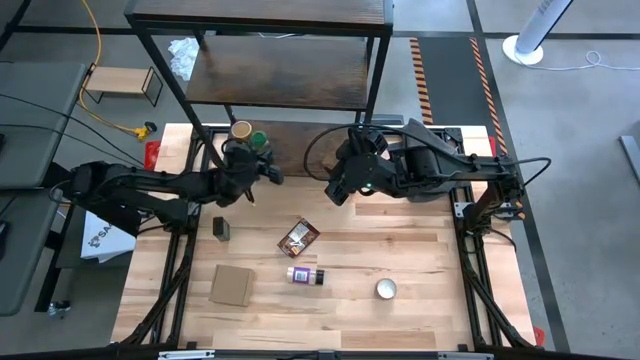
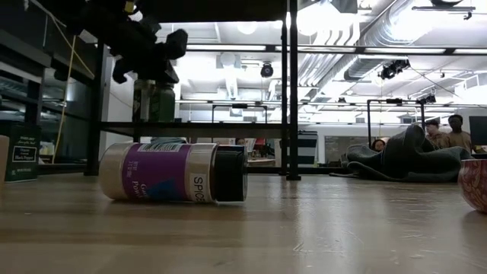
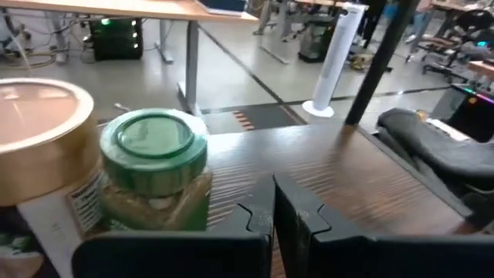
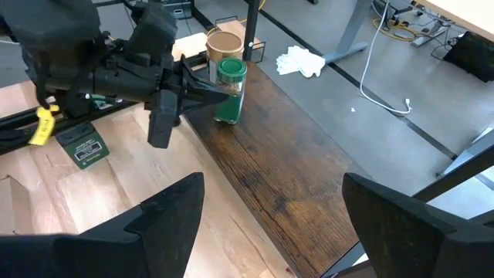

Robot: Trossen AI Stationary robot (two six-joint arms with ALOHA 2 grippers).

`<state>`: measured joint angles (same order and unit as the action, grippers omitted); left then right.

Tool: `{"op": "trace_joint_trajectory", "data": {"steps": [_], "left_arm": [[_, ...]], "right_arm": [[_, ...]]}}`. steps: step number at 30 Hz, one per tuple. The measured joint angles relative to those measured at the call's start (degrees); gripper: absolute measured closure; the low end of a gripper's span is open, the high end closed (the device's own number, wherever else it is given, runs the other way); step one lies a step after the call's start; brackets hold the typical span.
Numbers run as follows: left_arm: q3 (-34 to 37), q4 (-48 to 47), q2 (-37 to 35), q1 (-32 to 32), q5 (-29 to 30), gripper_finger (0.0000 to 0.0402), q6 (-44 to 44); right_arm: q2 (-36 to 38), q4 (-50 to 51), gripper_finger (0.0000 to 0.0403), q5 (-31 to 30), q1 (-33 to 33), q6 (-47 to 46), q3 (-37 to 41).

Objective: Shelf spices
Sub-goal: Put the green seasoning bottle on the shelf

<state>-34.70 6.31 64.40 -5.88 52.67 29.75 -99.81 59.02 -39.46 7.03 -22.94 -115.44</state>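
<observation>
The shelf (image 1: 290,70) stands at the table's far edge. On its lowest dark board (image 4: 270,147) the tan-lidded jar (image 3: 42,143) and the green-lidded jar (image 3: 154,166) stand upright side by side on their bases. My left gripper (image 3: 274,208) is shut and reaches over that board just right of the green-lidded jar, with a strip of bare board between them. My right gripper (image 4: 270,224) hangs open and empty above the board's front edge, farther right. The purple-labelled jar (image 2: 171,172) lies on its side on the table, near the pouch (image 1: 298,237) and the small dark tin (image 1: 221,228).
A cardboard box (image 1: 231,285) and a round red-patterned container with a silvery top (image 1: 386,289) lie near the table's front. The shelf's black frame posts (image 1: 205,140) stand at the board's corners. A white crumpled thing (image 1: 182,55) lies on the floor behind. People sit in the room beyond.
</observation>
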Motion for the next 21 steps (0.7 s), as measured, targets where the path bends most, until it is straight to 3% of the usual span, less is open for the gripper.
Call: {"op": "trace_joint_trajectory", "data": {"steps": [9, 21], "left_arm": [[-0.04, 1.50, 2.82, -2.20, -0.01, 0.0401, -0.20], [-0.04, 10.85, 5.47, -5.95, 0.29, 0.0401, -4.10]], "right_arm": [[0.00, 0.00, 0.0100, -0.83, -0.02, 0.03, 0.00], [0.00, 0.02, 0.0100, -0.83, 0.02, -0.17, 0.02]]}}
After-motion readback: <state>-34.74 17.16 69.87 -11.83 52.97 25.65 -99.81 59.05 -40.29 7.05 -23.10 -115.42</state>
